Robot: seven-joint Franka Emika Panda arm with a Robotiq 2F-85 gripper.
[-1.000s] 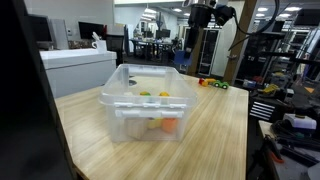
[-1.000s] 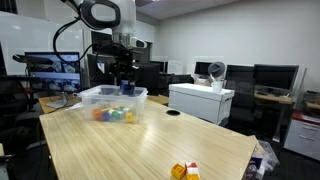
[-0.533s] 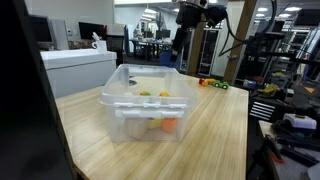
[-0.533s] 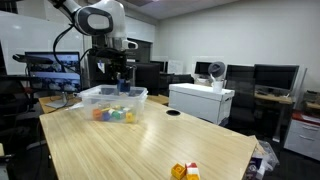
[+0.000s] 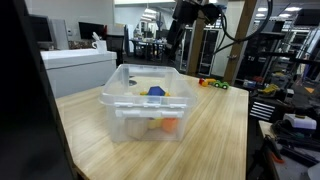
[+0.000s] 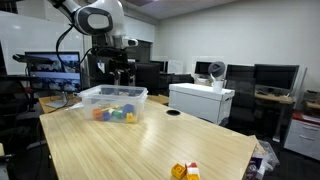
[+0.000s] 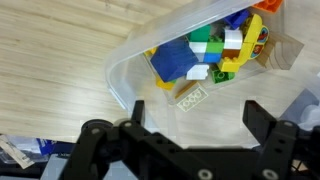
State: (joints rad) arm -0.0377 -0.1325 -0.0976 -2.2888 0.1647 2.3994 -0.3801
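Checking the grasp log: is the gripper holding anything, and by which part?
Nothing is held: the gripper hangs open and empty above the clear plastic bin, where the toy blocks lie.

Wooden table [image 6: 150,140]; loose blocks [image 6: 185,171] near its edge; white cabinet [image 6: 200,100] behind.

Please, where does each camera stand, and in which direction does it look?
Exterior view: low at the table's edge, close to the clear plastic bin; the arm reaches in above and behind it.
Exterior view: far across the wooden table, past loose blocks, facing the distant bin and the arm.
Wrist view: looks down into the bin at the toy blocks; the open fingers show at the bottom.
Shared: all three show the bin.
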